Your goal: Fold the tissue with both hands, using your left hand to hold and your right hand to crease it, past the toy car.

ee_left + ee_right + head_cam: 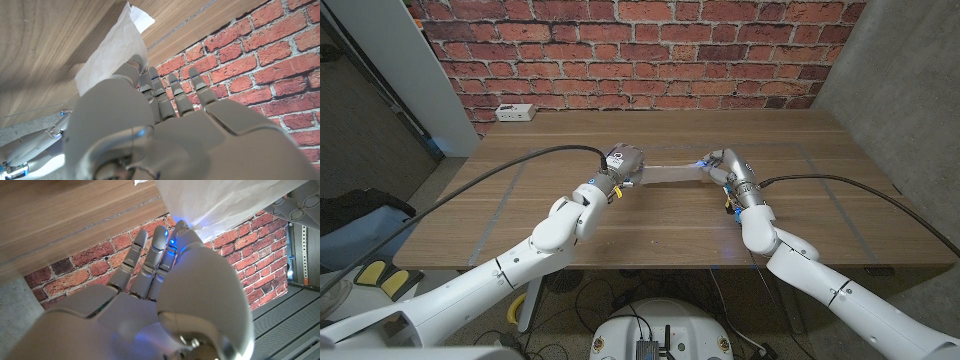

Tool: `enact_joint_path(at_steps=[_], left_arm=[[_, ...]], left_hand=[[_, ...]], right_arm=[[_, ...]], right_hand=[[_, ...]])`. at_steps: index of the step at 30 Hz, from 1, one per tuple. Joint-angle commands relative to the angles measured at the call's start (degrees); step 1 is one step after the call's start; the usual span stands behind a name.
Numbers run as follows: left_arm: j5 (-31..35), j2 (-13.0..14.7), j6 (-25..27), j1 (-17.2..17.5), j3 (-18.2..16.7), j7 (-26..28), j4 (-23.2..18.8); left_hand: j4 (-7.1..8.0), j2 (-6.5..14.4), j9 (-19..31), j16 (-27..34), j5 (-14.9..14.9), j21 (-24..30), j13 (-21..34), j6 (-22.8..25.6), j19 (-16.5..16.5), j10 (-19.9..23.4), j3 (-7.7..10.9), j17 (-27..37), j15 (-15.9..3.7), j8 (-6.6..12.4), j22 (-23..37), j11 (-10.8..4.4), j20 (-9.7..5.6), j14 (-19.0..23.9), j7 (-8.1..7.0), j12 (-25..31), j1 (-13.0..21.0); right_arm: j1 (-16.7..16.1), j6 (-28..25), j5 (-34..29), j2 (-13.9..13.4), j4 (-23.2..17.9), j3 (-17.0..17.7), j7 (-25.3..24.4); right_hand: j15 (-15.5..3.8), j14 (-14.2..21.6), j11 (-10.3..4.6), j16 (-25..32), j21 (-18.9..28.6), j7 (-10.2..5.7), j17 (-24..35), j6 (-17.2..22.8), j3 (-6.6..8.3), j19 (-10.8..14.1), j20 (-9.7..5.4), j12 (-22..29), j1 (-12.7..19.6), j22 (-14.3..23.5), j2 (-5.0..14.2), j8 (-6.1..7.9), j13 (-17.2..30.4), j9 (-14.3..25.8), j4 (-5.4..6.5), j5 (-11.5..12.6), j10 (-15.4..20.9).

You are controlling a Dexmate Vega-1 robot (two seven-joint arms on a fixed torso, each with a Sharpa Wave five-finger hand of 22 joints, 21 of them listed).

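Nearest to me the two white arms come in from the bottom corners and reach over the wooden bench [650,215] toward its middle. The left hand [620,166] has hold of one end of the tissue [670,174]; the left wrist view shows the thumb and a finger closed on the tissue [114,49] edge, with the other fingers [176,92] reaching straight out side by side toward the brick wall [260,55]. The right hand [720,167] pinches the opposite end; in the right wrist view the tissue [220,202] hangs from its fingertips [175,237], beside a small blue glow, and the rest of the fingers lie close together. Between the two hands the tissue runs as a pale narrow strip just above or on the bench top, I cannot tell which. A black cable [520,165] loops from the left forearm across the bench, another trails off the right wrist. At the far left edge of the bench, against the brick wall [640,50], sits a white box
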Motion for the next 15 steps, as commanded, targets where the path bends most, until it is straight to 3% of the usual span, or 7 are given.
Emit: enact_joint_path(at_steps=[1,15], left_arm=[[0.2,-1.0,0.7,-0.6,-1.2,0.7,1.9],[-1.9,-2.8,-1.4,-5.8,0.2,0.4,8.4]], left_hand=[[0.01,-0.1,0.1,0.4,0.6,0.6,0.2,0.3,0.7,0.6,0.36,0.1,-2.36,-0.29,0.3,-0.11,0.17,0.7,0.38,-0.1,0.5],[0.13,-0.1,0.1,0.4,0.6,0.9,0.2,0.1,1.0,1.2,0.54,0.1,-2.46,-0.89,0.4,0.05,0.11,1.4,0.12,-0.1,0.3]], right_arm=[[3.8,-1.8,-2.5,1.4,1.9,-2.1,1.8],[8.8,-3.7,-4.2,3.4,6.6,-5.3,4.0]], right_hand=[[-4.31,-0.2,2.32,0.4,0.5,0.11,0.0,0.3,0.28,-0.3,0.11,6.5,-0.3,0.3,-0.04,0.2,14.8,0.2,-0.03,-0.1,2.1],[-4.24,-0.4,2.3,0.6,1.3,0.04,-0.2,0.5,0.52,-0.7,0.21,6.7,-0.4,0.2,-0.17,0.04,14.8,0.2,-0.18,-0.1,2.0]])
